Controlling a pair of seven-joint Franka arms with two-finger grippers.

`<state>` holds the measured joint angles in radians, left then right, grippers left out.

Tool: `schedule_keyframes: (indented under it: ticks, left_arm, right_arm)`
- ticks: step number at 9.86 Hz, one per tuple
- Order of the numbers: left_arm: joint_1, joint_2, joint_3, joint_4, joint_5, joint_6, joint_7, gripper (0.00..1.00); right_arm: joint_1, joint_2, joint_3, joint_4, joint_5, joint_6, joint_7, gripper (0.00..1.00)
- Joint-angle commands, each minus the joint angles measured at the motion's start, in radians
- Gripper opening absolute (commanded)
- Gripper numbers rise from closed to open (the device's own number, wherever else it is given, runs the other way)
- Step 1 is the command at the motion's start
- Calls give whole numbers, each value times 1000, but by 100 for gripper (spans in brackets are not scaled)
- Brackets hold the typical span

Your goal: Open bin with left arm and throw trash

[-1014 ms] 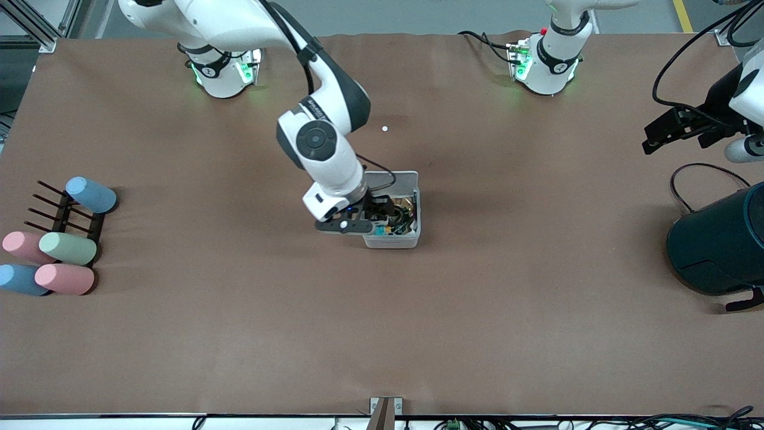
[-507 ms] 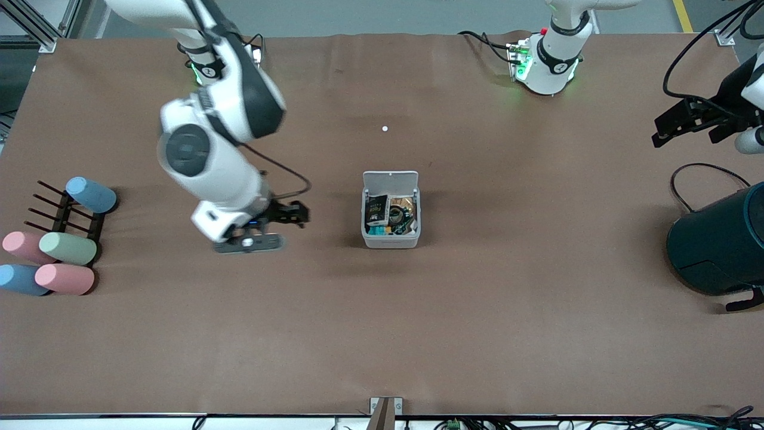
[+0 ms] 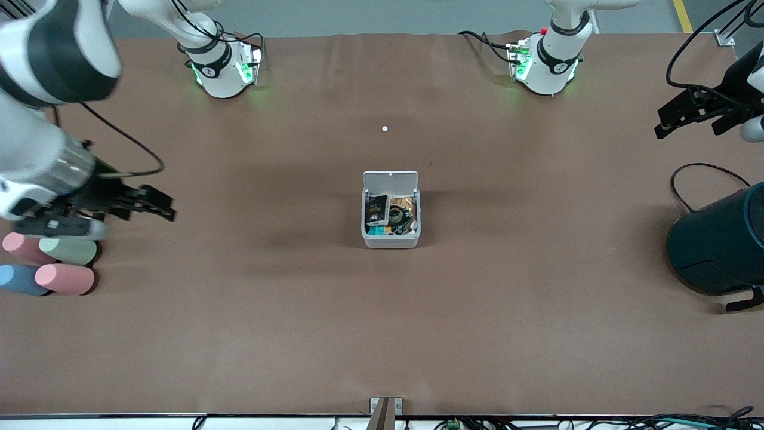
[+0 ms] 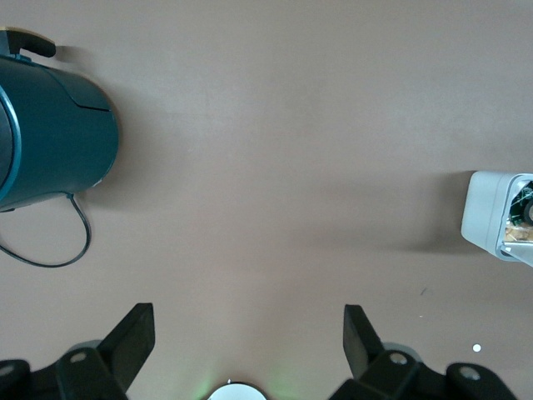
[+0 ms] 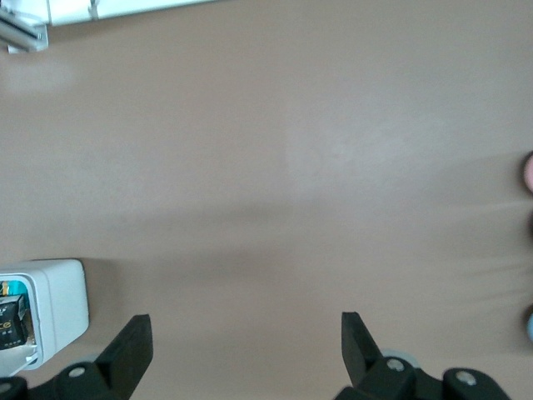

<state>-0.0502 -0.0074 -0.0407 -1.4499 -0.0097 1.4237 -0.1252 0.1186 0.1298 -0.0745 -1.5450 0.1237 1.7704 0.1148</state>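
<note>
Small square white-grey plastic box stands mid-table with its flat white lid swung up and open; inside lie a black packet with gold print and other mixed scraps. Right gripper, fingers spread and empty, hangs toward the right arm's end from the box, above the pastel cups; left gripper, fingers likewise apart, hangs toward the left arm's end from the box, above the big dark teal cylinder.

The small white-grey box sits mid-worktop, its lid hinged open and upright. Inside lies my trash: a black packet with gold print.
</note>
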Motion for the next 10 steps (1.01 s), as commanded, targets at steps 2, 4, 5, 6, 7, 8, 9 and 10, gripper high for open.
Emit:
schedule_keyframes:
  ticks: [2,4,5,6,7,8,9,10]
  left_arm:
    - [-14,10,8,-17,-15,47,62,100]
    - [-16,7,8,-15,-15,44,62,100]
    - [-8,7,8,-14,-15,43,62,100]
    - [-10,9,10,-12,-18,43,49,100]
    - [-10,9,9,-9,-18,43,39,100]
    - [-10,7,10,-7,-16,43,38,100]
    - [-11,6,10,-6,-16,41,36,100]
    - [-11,6,10,-6,-16,43,39,100]
  right_arm:
    - [-114,-146,24,-55,-68,-44,-43,100]
    - [-135,-212,25,-73,-130,-51,-63,100]
    - [-151,-225,27,-75,-125,-71,-63,100]
    - [-149,-225,27,-76,-119,-75,-61,100]
    - [-149,-223,27,-76,-119,-77,-61,100]
    - [-149,-223,27,-69,-118,-77,-63,100]
    - [-149,-223,27,-66,-118,-83,-63,100]
    - [-149,-223,27,-66,-118,-83,-63,100]
